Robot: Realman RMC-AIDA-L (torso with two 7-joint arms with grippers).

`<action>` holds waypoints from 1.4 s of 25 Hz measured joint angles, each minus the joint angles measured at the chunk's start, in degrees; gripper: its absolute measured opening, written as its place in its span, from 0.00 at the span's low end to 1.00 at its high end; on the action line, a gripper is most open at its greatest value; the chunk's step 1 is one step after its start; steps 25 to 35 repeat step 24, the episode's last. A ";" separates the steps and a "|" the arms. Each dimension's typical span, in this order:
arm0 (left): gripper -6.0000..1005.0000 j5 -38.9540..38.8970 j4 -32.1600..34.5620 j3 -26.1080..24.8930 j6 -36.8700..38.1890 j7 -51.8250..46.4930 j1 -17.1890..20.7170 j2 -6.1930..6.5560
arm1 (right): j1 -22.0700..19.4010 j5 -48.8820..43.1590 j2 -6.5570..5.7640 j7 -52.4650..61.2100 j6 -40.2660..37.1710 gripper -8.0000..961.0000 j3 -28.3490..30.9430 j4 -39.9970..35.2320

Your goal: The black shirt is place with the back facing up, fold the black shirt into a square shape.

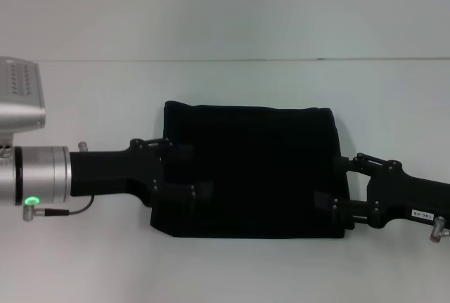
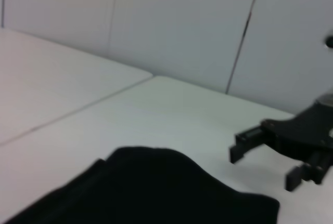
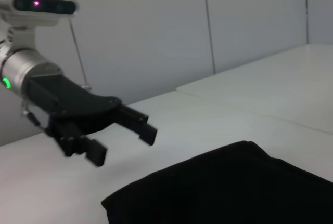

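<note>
The black shirt [image 1: 249,169] lies folded into a wide rectangle in the middle of the white table; no lettering shows. My left gripper [image 1: 184,171] stands open at the shirt's left edge, its fingers over the cloth with nothing between them. My right gripper [image 1: 332,183] stands open at the shirt's right edge, also holding nothing. The left wrist view shows the shirt [image 2: 145,193] up close and the right gripper [image 2: 265,164] beyond it, raised off the table. The right wrist view shows the shirt [image 3: 234,187] with the left gripper [image 3: 122,143] behind it, open.
The white table [image 1: 225,268] runs around the shirt on all sides, with a seam [image 2: 78,109] between two tabletops. A pale panelled wall [image 1: 225,8] closes off the far side.
</note>
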 joint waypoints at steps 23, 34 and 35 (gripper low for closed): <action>0.89 -0.18 -0.59 0.94 -4.51 -0.43 1.11 -1.45 | -0.16 0.06 -0.15 0.45 1.25 0.92 -0.54 1.05; 0.89 -0.19 -0.57 0.92 -4.53 -0.39 1.11 -1.48 | -0.24 0.05 -0.16 0.45 1.25 0.92 -0.54 1.06; 0.89 -0.19 -0.57 0.92 -4.53 -0.39 1.11 -1.48 | -0.24 0.05 -0.16 0.45 1.25 0.92 -0.54 1.06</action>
